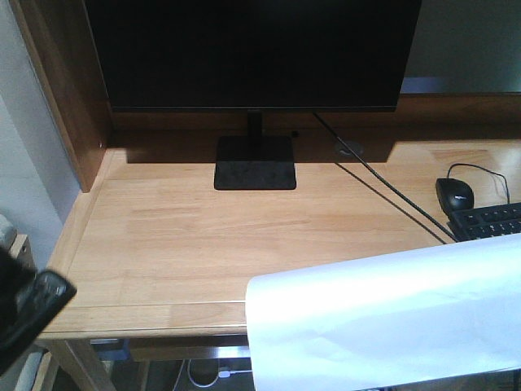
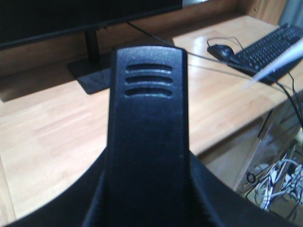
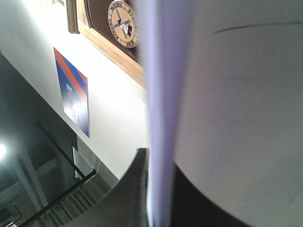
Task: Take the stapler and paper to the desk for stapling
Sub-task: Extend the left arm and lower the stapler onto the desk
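The black stapler (image 2: 147, 123) stands upright between the jaws of my left gripper (image 2: 147, 194), which is shut on it. In the front view the stapler (image 1: 42, 297) hangs off the desk's (image 1: 163, 236) front left corner, beyond the rim. The white paper (image 1: 383, 318) is held in the air over the desk's front right edge. In the right wrist view the paper (image 3: 163, 118) runs edge-on between the jaws of my right gripper (image 3: 158, 194), which is shut on it. The right gripper itself is hidden in the front view.
A black monitor (image 1: 252, 49) on a flat stand (image 1: 255, 163) fills the back of the desk. A black mouse (image 1: 454, 193) and keyboard (image 1: 488, 220) lie at the right, with a cable (image 1: 383, 183) crossing towards them. A wooden side panel (image 1: 65, 90) rises at the left.
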Robot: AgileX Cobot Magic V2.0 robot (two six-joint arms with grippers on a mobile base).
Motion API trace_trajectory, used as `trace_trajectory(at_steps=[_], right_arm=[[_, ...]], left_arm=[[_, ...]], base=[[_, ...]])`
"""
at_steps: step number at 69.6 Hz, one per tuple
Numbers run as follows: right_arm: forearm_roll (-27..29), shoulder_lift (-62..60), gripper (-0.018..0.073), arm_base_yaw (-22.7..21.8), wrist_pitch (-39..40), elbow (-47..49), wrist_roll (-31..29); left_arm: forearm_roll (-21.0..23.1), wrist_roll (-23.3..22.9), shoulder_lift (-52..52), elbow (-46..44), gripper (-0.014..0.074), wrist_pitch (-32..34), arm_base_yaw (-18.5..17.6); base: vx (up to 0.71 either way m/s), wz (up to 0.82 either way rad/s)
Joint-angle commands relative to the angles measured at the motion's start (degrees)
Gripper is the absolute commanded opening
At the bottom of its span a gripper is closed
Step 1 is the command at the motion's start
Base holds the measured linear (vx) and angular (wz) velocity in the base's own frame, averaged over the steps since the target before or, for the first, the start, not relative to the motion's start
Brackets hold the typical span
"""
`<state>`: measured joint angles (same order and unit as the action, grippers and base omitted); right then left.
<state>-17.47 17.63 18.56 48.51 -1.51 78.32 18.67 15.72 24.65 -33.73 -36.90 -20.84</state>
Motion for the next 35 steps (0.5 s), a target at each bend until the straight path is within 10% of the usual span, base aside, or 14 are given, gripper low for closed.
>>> trace_trajectory(at_steps=[1, 35], right_arm=[[0.2, 0.4, -0.0006, 0.0, 3.4, -0.3, -0.7], [0.2, 0.4, -0.0006, 0.0, 3.4, -0.3, -0.7]], left_arm=[[1.4, -0.7, 7.3, -7.4, -0.0006, 7.3, -0.2], [2.2, 22.0, 46.3, -30.2, -0.0006, 1.7, -0.2]], base=[[0.00, 0.00], [0.00, 0.00]])
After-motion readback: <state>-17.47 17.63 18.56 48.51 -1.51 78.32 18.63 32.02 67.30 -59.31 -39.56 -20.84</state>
